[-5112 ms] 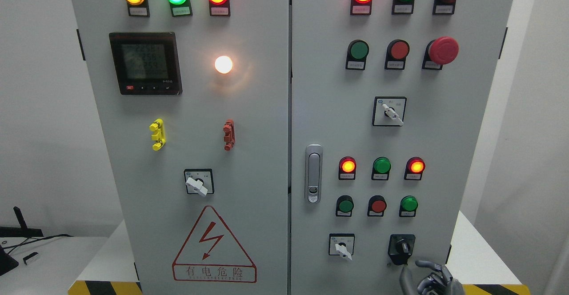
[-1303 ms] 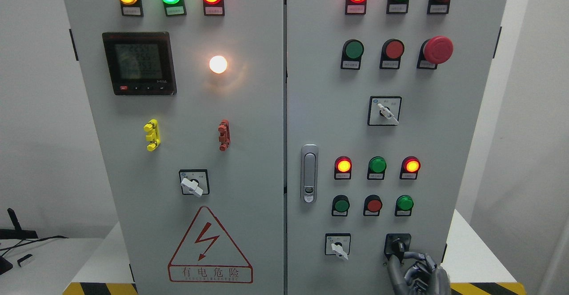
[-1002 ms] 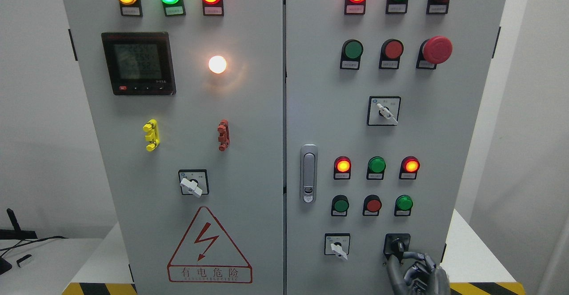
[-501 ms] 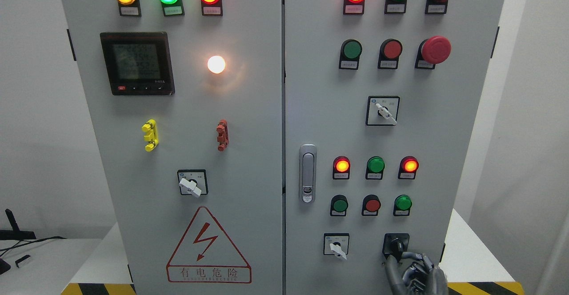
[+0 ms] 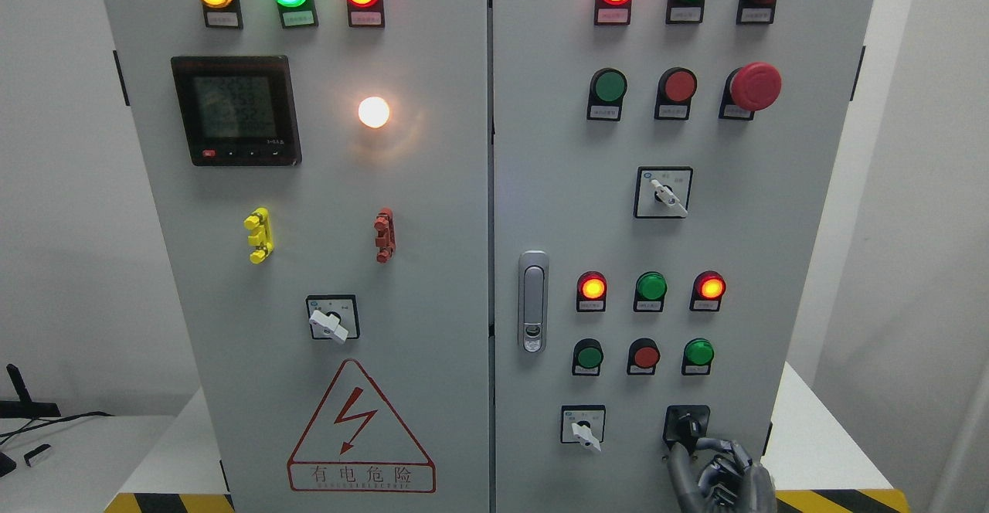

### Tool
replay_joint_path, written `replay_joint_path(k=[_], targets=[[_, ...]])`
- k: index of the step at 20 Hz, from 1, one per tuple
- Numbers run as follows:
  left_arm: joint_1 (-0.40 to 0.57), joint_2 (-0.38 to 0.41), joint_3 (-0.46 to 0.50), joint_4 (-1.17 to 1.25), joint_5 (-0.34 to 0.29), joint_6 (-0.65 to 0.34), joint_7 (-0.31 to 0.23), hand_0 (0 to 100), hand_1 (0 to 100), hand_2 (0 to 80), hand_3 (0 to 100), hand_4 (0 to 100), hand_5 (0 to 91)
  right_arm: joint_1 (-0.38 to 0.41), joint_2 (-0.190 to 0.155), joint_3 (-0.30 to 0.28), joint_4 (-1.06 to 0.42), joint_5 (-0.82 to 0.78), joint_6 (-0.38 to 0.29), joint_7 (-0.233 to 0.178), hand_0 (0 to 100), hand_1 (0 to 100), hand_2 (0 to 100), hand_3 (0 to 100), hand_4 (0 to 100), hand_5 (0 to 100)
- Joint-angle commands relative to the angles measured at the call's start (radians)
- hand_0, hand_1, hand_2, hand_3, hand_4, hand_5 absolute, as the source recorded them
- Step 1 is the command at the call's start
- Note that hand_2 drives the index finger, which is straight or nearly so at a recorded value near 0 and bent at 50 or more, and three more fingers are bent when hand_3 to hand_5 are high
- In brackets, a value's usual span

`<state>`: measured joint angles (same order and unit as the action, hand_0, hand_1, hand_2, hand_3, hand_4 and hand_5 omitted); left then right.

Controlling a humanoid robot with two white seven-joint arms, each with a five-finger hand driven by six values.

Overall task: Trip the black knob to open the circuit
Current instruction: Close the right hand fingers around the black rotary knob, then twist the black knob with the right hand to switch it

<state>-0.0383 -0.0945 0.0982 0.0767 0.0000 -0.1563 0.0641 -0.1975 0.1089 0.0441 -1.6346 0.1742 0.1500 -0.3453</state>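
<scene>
Black knob (image 5: 687,426) stays in right hand (image 5: 718,476).

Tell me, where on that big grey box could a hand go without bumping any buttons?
Bare patches: between the door handle and the white selector switch, and the strip beside the warning triangle. It is crowded at the lower right, where the right hand reaches the black knob under the button rows.
</scene>
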Motion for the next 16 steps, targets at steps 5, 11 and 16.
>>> replay_joint_path(k=[5, 11, 16], targets=[[0.000, 0.001, 0.000, 0.000, 0.005, 0.000, 0.000, 12, 39, 0.0, 0, 0, 0.0, -0.002, 0.009, 0.008, -0.001, -0.002, -0.001, 0.003, 42, 70, 58, 95, 94, 100], [0.000, 0.001, 0.000, 0.000, 0.005, 0.000, 0.000, 12, 39, 0.0, 0, 0, 0.0, -0.002, 0.011, 0.010, 0.001, -0.004, -0.001, 0.005, 42, 70, 59, 96, 95, 100], [0.000, 0.001, 0.000, 0.000, 0.005, 0.000, 0.000, 12, 39, 0.0, 0, 0, 0.0, -0.008, 0.011, 0.008, 0.001, -0.010, 0.000, 0.003, 42, 70, 59, 96, 95, 100]])
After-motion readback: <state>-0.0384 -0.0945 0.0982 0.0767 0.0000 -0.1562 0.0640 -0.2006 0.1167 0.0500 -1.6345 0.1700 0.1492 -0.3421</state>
